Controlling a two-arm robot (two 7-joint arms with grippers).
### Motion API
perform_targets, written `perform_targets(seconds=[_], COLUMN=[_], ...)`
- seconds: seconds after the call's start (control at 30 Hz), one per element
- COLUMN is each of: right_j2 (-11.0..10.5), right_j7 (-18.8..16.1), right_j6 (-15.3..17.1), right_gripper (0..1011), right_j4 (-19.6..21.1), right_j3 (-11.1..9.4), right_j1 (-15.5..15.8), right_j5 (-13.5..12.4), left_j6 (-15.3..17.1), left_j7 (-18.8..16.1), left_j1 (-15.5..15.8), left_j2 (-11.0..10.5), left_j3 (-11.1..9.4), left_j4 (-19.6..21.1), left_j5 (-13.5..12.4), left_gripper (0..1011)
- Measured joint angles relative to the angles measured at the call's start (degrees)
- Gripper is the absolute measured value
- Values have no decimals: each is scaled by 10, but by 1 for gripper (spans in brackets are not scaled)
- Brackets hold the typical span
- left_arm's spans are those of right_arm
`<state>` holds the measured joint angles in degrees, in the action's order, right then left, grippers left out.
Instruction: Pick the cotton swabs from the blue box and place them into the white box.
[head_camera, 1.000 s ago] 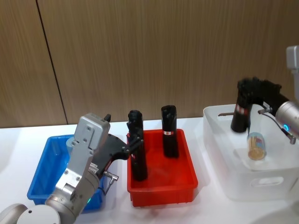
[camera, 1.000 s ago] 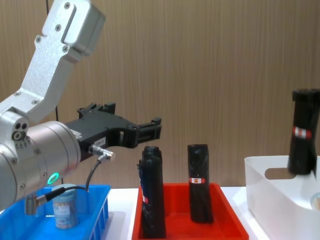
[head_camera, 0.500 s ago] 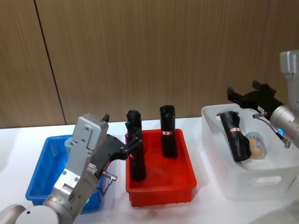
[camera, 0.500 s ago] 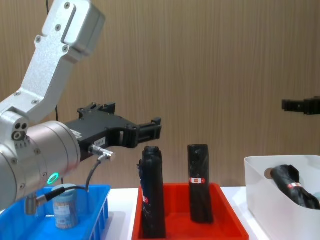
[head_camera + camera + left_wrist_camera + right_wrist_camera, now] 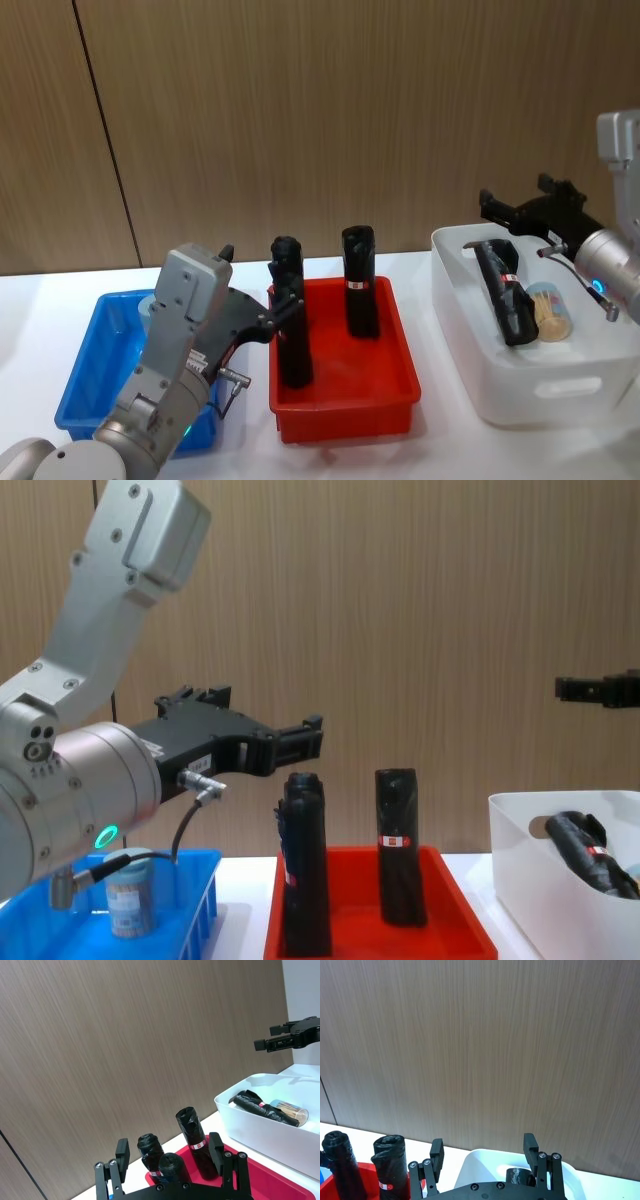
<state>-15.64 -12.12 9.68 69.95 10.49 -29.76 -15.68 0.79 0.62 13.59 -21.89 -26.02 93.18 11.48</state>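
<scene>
While no label is legible, we count two cotton swabs: one upright in the blue box (image 5: 95, 350), one (image 5: 549, 312) lying in the white box (image 5: 540, 385) beside a black wrapped cylinder (image 5: 503, 290). Three more cylinders stand in the red tray (image 5: 345, 400). Our right gripper (image 5: 520, 208) hovers above, fingers spread, empty; our left gripper (image 5: 300, 742) gapes too.

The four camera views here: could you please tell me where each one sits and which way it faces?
Head: high, looking down on the blue box, red tray and white box; both arms show.
Chest: low, facing the wall; left gripper shows.
Left wrist: over its open fingers, toward the white box.
Right wrist: over its open fingers, toward the wall.
All share the black cylinders.
</scene>
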Motion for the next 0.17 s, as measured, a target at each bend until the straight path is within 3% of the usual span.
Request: perform_targets(seconds=[0.17], right_j2=[0], right_j7=[0], right_j6=[1], right_gripper=[1002], right_j4=[4], right_j3=[0], right_j1=[2], right_j5=[-2], left_j6=[0], left_j7=[0], left_j1=[0], left_j2=[0], left_j3=[0], left_j4=[0], left_j5=[0], left_gripper=[1003])
